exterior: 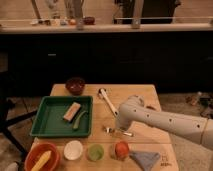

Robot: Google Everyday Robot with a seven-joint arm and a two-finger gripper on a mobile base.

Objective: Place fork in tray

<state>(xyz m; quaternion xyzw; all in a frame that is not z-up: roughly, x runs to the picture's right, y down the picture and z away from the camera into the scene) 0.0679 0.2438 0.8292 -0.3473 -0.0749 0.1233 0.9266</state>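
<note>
Arm (170, 122): one white arm enters from the right edge and reaches leftward, sloping slightly upward along its length. Wrist (128, 111): rounded housing at the far end, bent to face downward. Gripper (121, 129): directly below the wrist, pointing down, low over the middle of the tabletop (135, 95), largely hidden by the housing.

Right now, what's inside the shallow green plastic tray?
A tan rectangular block and a slim dark-green piece lie in the green tray; whatever is beneath them is covered. The slim silver fork lies outside, on the wooden table, the arm's jaws right above it.
</note>
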